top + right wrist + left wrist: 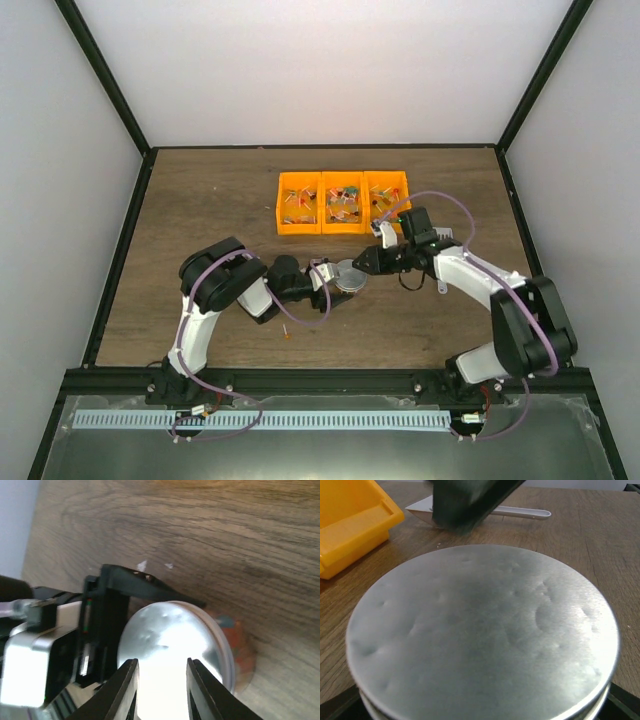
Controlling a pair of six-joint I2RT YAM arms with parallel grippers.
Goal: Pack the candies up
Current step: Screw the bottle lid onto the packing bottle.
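A small clear cup with a silver lid (351, 277) stands at the table's centre. The lid fills the left wrist view (480, 630). My left gripper (338, 279) is shut on the cup, its dark fingertips (337, 707) just showing at the lid's lower edges. My right gripper (366, 261) is open and hovers over the lid (165, 640), its fingers (125, 690) apart and holding nothing. Candies (242, 652) show through the cup wall under the lid. More candies (341, 201) lie in the orange bin (280, 205). One stray candy (287, 335) lies on the table near the left arm.
The three-part orange bin stands behind the cup, its corner in the left wrist view (350, 525). A pale scoop (520, 512) lies on the table beyond the cup, by the bin's right end (383, 230). Black frame rails border the table.
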